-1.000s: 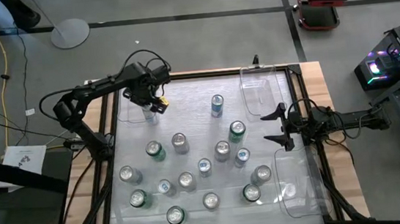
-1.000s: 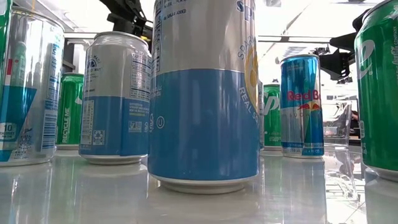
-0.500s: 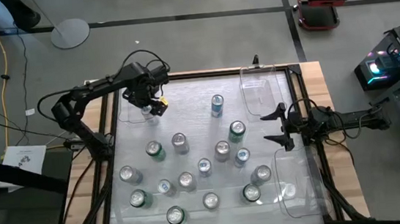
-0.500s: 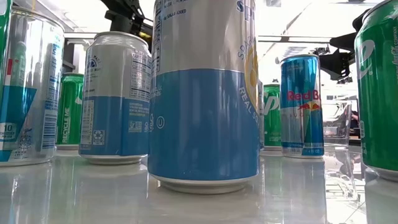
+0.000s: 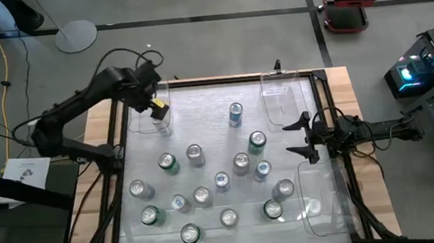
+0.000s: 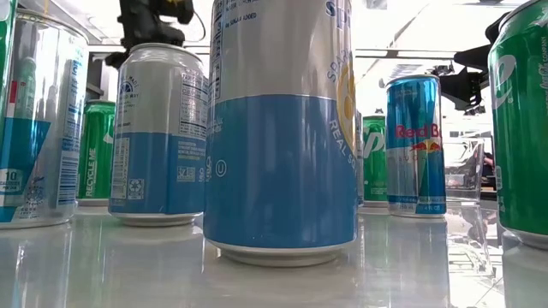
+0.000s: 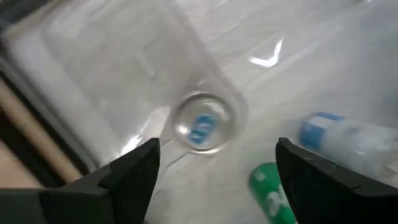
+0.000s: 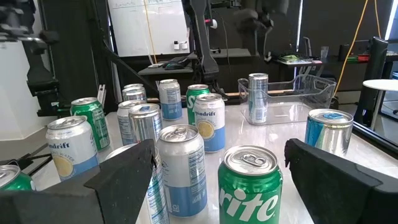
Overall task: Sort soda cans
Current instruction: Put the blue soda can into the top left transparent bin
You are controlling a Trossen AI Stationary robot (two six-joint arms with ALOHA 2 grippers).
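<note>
From where I stand the sorting has barely begun. The left pincer (image 5: 155, 105) hangs spread wide and empty over the far left bin (image 5: 148, 104), and directly beneath its fingers one silver can with a blue tab (image 7: 203, 122) stands upright inside that bin, released and apart from the fingers. That looks like the only can sorted so far. The rest of the soda cans (image 5: 221, 181), green, blue and silver, stand loose on the worktop (image 5: 200, 115) between the two arms. The right pincer (image 5: 298, 137) waits gaping and empty at the worktop's right side, between two clear bins, the far right bin (image 5: 282, 103) and the near right bin (image 5: 320, 199). Neither right-hand bin appears to hold a can, so I judge nearly everything remains to do.
</note>
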